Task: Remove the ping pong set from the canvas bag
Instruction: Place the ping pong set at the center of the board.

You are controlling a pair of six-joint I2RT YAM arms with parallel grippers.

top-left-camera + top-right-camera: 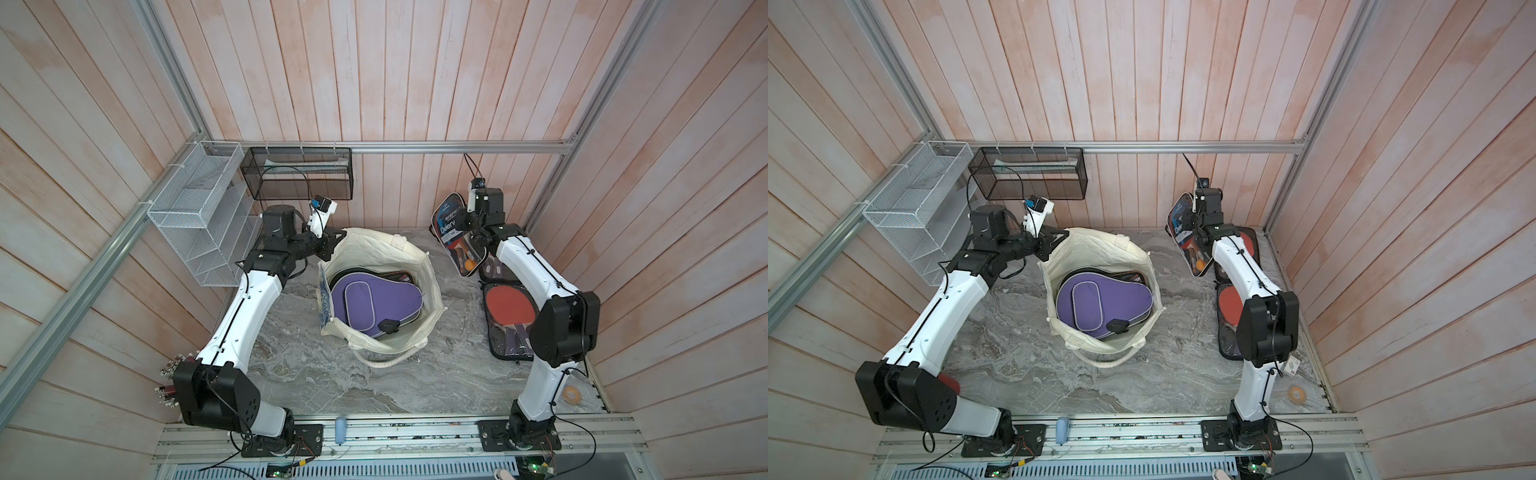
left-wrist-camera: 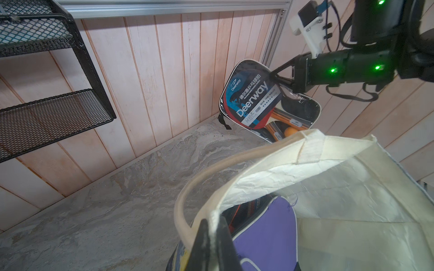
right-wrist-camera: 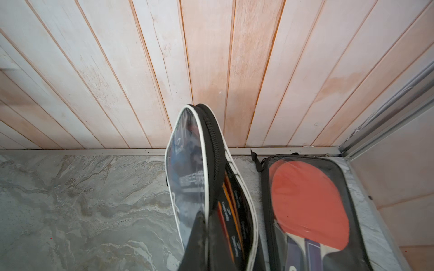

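Right hand [image 3: 207, 226] pinching ping pong set [image 3: 187, 164], set outside canvas bag [image 1: 374, 246]

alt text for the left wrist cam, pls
The left pincer is shut on the rim of the canvas bag, with a purple paddle case visible inside. Beyond the bag, the right pincer grips a Deerway ping pong set near the plank wall, outside the bag.

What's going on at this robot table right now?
The left gripper pinches the rim of the canvas bag. The right gripper holds a Deerway ping pong set outside the bag, beside another paddle set lying on the table. A purple paddle case lies inside the bag.
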